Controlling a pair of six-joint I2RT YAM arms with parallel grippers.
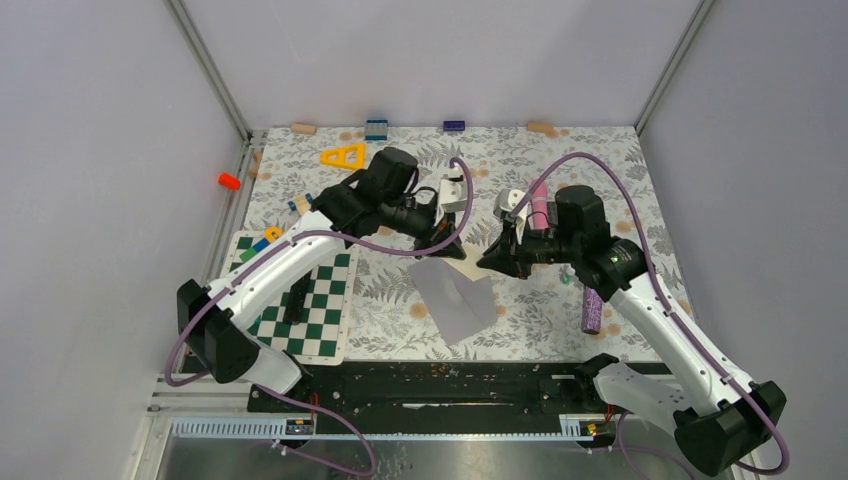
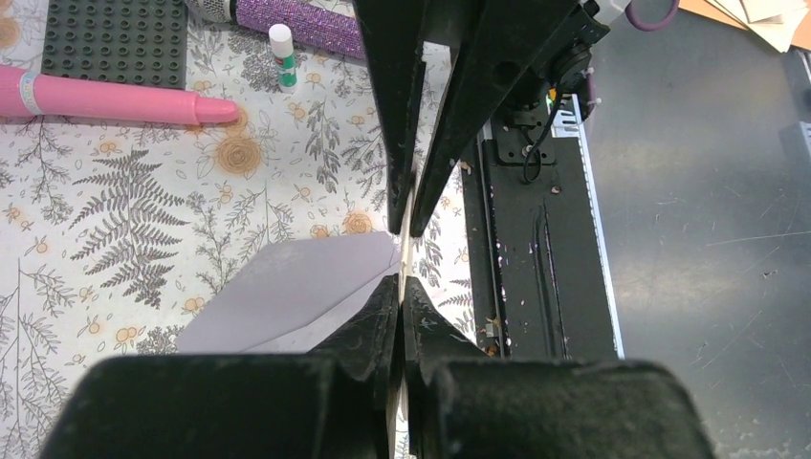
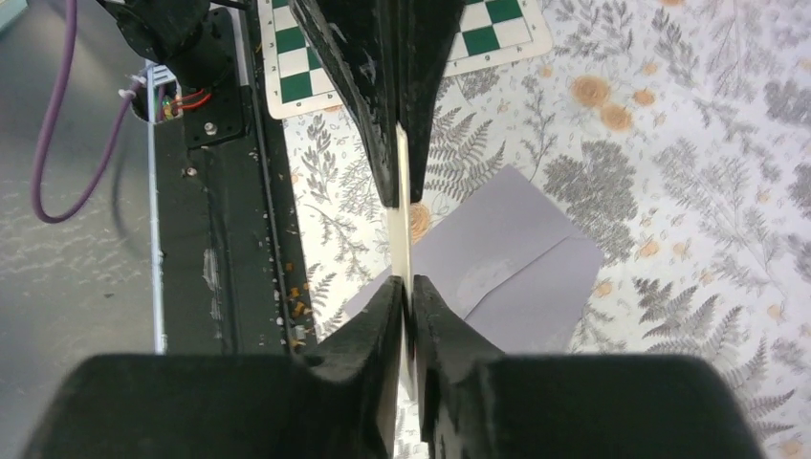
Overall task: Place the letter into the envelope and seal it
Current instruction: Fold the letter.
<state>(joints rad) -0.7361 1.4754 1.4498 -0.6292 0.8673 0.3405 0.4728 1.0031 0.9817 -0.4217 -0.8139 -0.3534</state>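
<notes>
1. I have the left gripper (image 2: 399,285) pressed together on the letter (image 2: 405,256). The sheet shows only as a thin pale edge running up between my fingers.
2. The right gripper (image 3: 409,284) is pinched on the same sheet from the opposite side. In each wrist view the other gripper's fingers meet mine nearly tip to tip, with the letter's edge between them.
3. So the letter hangs in the air on edge, held at both ends and clear of the table (image 1: 600,170).
4. The envelope (image 1: 455,305) lies flat on the table below the two grippers and slightly toward the arm bases. In the top view its long axis runs on a slant from far-left to near-right.
5. Its pointed flap looks folded open, but I cannot tell for sure which side the mouth faces.
6. Both arms reach in to the middle of the table with their wrists turned toward each other. The right gripper looks a shade nearer the envelope.
7. My judgement: the letter must come down and be tilted flat toward the envelope's mouth, with its edge lined up to the opening.
</notes>
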